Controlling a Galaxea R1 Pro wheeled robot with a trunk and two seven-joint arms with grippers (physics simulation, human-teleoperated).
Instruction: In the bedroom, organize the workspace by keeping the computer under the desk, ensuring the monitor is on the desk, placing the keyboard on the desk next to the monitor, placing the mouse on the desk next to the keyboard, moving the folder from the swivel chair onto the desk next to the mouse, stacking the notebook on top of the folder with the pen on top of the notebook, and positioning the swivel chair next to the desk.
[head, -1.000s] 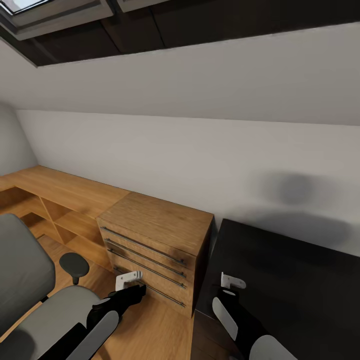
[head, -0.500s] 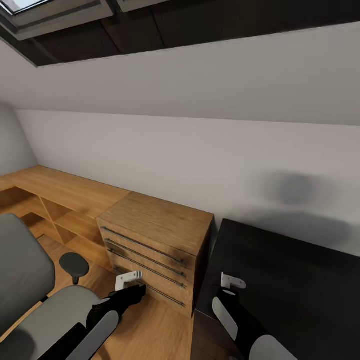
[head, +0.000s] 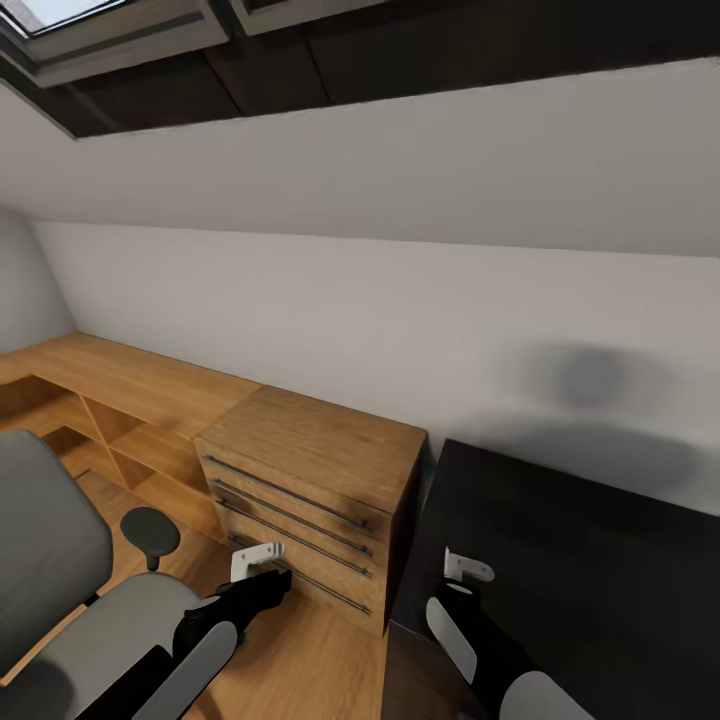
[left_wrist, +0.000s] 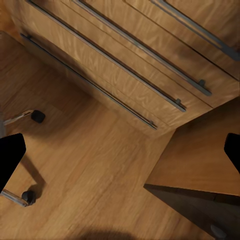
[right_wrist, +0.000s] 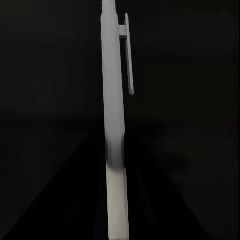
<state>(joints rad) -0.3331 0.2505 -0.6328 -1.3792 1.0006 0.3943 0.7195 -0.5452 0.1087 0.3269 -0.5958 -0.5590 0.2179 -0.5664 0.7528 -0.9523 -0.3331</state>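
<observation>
Right hand (head: 466, 568) over black surface (head: 600, 560), closed on pale pen (right_wrist: 114, 120); left hand (left_wrist: 120, 150) spread wide, empty, above plank floor (left_wrist: 95, 170); slim pen liable to slip or roll if released carelessly.

Swivel chair (head: 60, 560): cut off at head view's left and bottom edges; base hidden there, only two casters (left_wrist: 37, 116) seen from left wrist cam. Desk (head: 580, 560): top runs off right and bottom edges. Pen (right_wrist: 114, 100): lower end blurred, fingers around it lost in darkness. Left gripper (left_wrist: 120, 155): fingertips (left_wrist: 10, 155) cropped by frame sides. Skylight (head: 70, 15) clipped at top.
</observation>
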